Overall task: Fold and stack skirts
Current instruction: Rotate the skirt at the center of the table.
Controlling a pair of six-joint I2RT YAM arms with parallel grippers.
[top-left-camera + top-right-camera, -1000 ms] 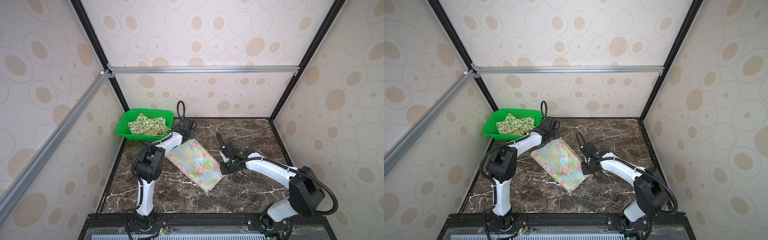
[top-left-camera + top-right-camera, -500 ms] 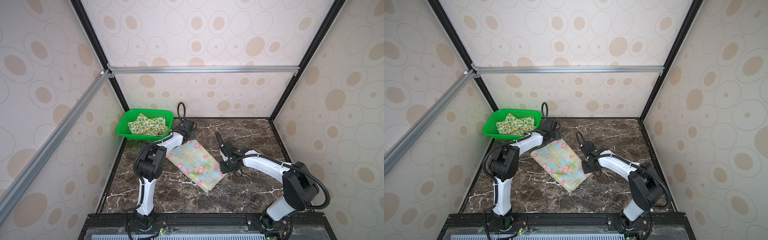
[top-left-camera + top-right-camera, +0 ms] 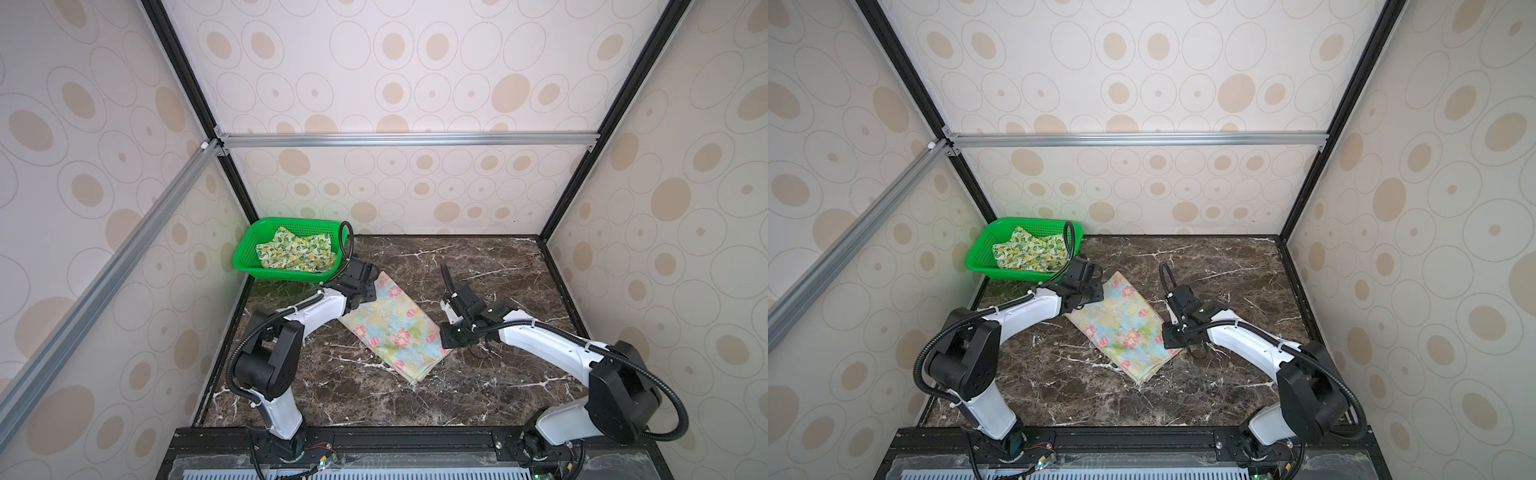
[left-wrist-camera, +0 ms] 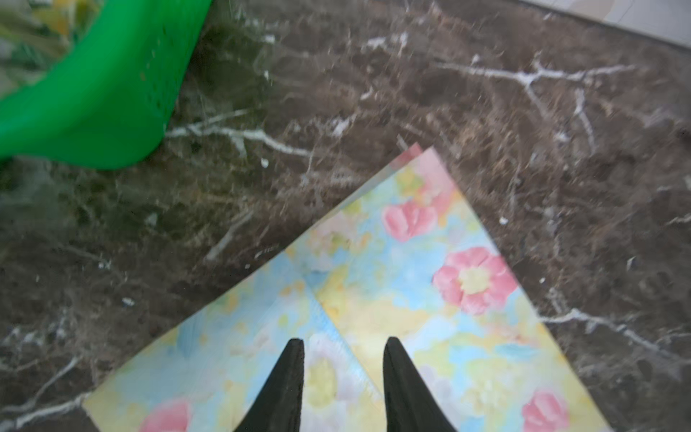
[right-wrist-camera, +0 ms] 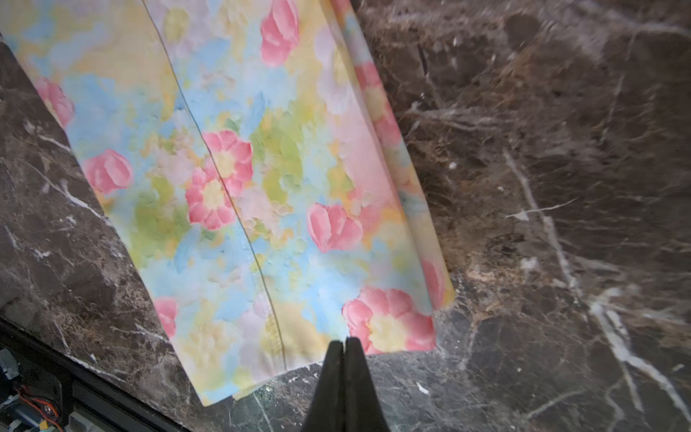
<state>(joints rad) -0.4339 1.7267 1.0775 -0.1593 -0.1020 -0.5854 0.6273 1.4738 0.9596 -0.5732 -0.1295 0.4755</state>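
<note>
While the green perforated plastic basket (image 3: pixel 248 259) at the frame's left in both top views holds the cream lemon-print skirt (image 3: pixel 297 251), the left gripper (image 4: pixel 344 340) beside it hangs with fingers apart over the upper-left end of the folded pastel blue-yellow skirt with pink flowers (image 3: pixel 392 328). That skirt lies flat, slanted, mid-frame on the dark marble table (image 3: pixel 498 266). At its right edge the right gripper (image 5: pixel 344 340) has its fingers pressed together; whether they pinch cloth is unclear.
</note>
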